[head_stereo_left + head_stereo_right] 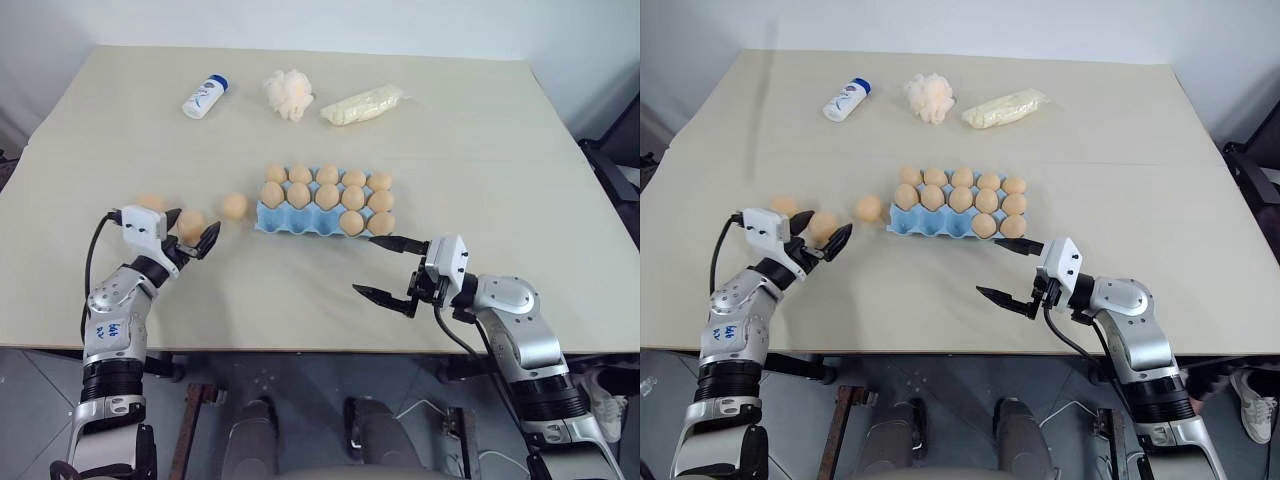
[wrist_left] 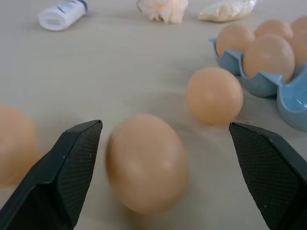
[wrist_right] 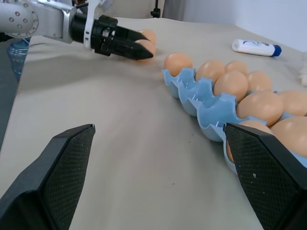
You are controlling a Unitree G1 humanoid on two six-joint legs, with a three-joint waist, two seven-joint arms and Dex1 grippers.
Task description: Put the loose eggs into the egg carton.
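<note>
1. Straddling the middle loose egg (image 1: 190, 222) at left centre, the left gripper (image 1: 190, 238) has its jaws wide, judged ready to close; two more loose eggs (image 1: 235, 206) flank it.
2. Egg carton (image 1: 272, 222), centre, keeps three front cups free.
3. Right gripper (image 1: 385, 268), lower right, is spread wide, empty, just beside the carton.

The loose eggs (image 1: 190, 222) are coloured pale orange-tan, as are those seated in the light blue egg carton (image 1: 300, 224). The table (image 1: 480, 150) is finished in plain beige. A white bottle (image 1: 204, 98) is capped in blue. A cream-white puff (image 1: 288, 94) and a pale yellow packet (image 1: 362, 105) are seen.
</note>
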